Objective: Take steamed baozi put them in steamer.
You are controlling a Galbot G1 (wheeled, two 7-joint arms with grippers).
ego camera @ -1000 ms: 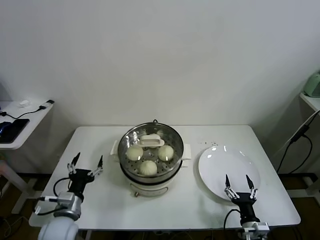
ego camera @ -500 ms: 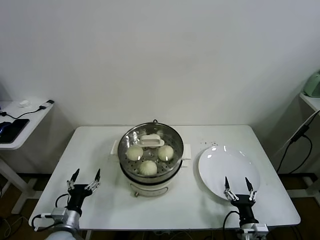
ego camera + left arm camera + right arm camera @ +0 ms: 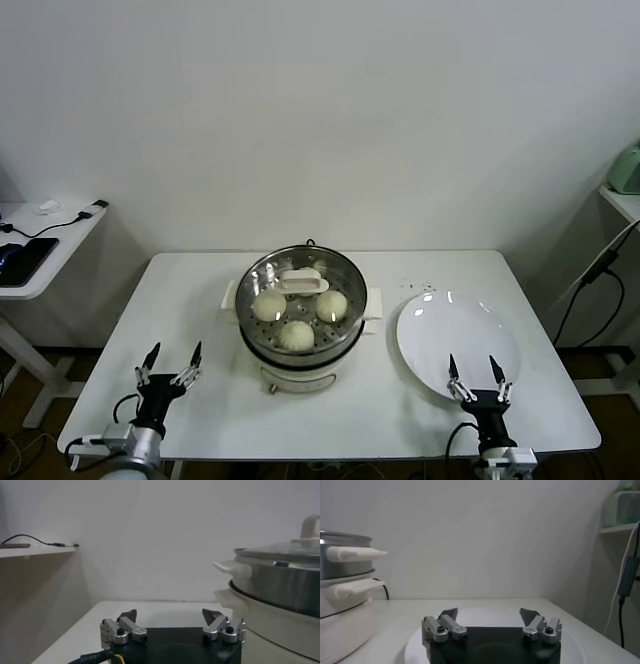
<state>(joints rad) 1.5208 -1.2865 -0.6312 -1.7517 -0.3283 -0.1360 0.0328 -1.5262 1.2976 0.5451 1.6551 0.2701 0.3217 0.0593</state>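
Tabletop [image 3: 200,290] is white, smooth and rectangular, with bare surface to the left of the steamer [image 3: 300,318] and along the near edge. The steamer, a round shiny stainless-steel pot on a white base with white side handles, stands at the table's middle. Three steamed baozi [image 3: 297,334], pale, smooth and round, lie on its perforated tray, near a white handle piece [image 3: 301,283] at the far side. A flat white glossy plate [image 3: 440,325] sits just right of the steamer, apart from it. Left gripper [image 3: 168,362] hovers low at the near left edge, fingers spread wide, holding nothing. Right gripper [image 3: 476,376] sits over the plate's near rim, fingers likewise wide and empty.
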